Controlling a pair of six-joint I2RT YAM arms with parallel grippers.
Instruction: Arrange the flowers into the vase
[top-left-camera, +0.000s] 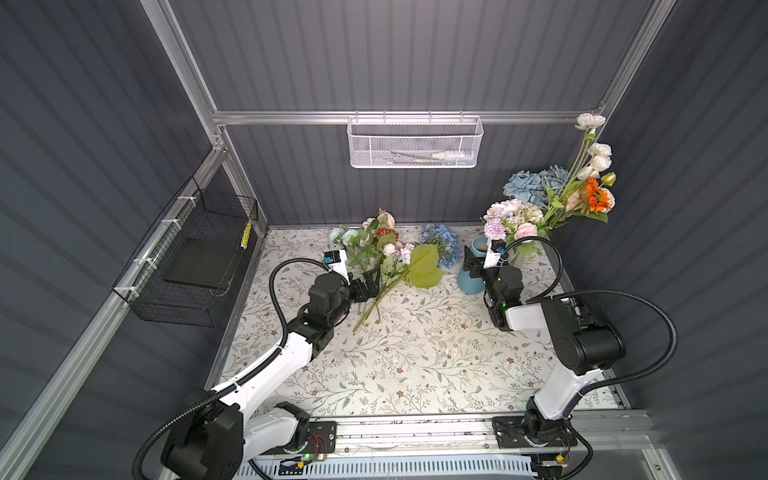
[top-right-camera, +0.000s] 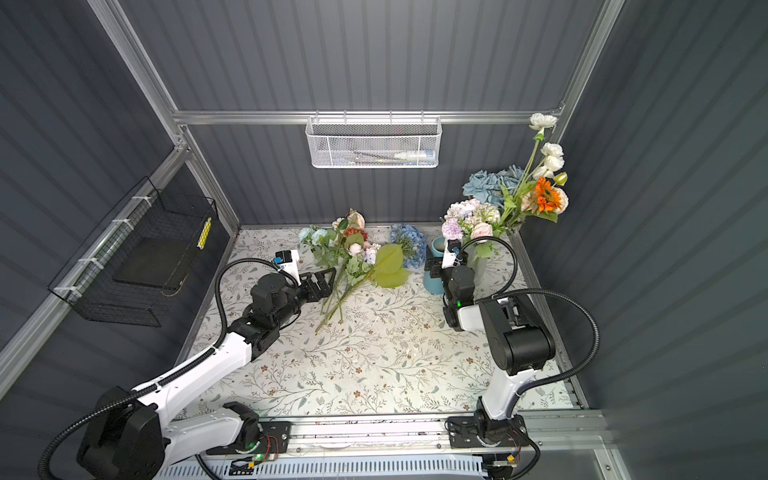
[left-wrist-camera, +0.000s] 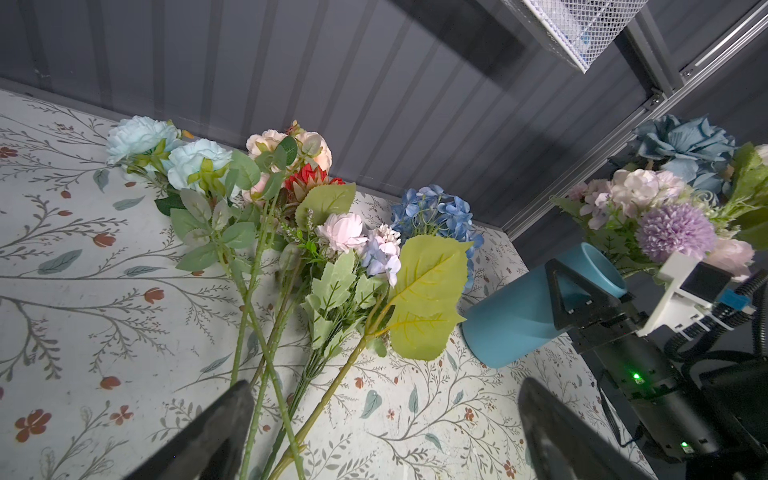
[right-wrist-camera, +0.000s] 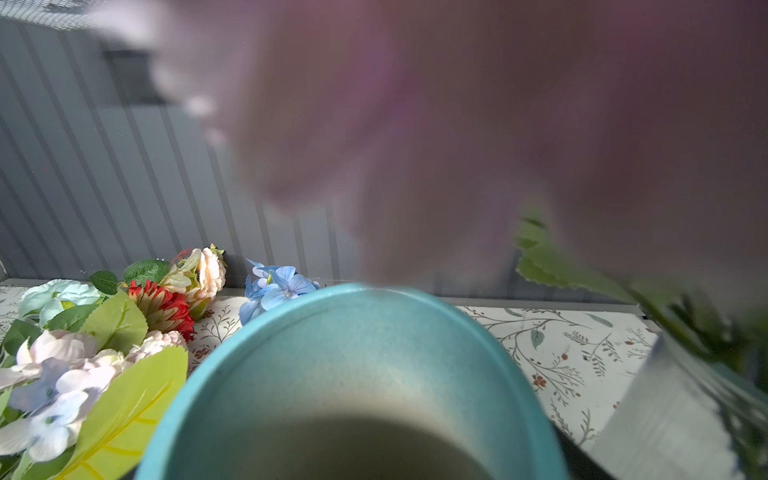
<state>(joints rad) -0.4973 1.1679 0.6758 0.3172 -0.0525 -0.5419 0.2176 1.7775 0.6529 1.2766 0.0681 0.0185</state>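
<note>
Flowers (top-left-camera: 386, 257) in a loose heap, flat on the table (top-left-camera: 415, 353) at its far middle. Blossoms of pale blue, peach, red, pink and lilac toward the back wall, a deep blue head beside a big yellow-green leaf, bare green stems fanned toward the near edge. Just right of the heap, a blue vase (top-left-camera: 467, 284), standing. At its upper part, the right hand (top-left-camera: 472, 262), one finger (left-wrist-camera: 569, 291) against or just beside the outer wall. No telling where the other finger sits, nor whether pinching the vase or merely spread around it. Over the stem ends, the left hand (top-left-camera: 372, 284), spread wide, the stems lying loose just inside one finger. Close to the right of the blue vase, a pale vase (top-right-camera: 478, 268) with a full bouquet (top-left-camera: 513, 218) of pink, white and lilac. Taller still, in the far right corner, a spray (top-left-camera: 590, 174) of white and orange. On the back wall, a white mesh basket (top-left-camera: 415, 143); on the left wall, a black wire basket (top-left-camera: 195, 257).
</note>
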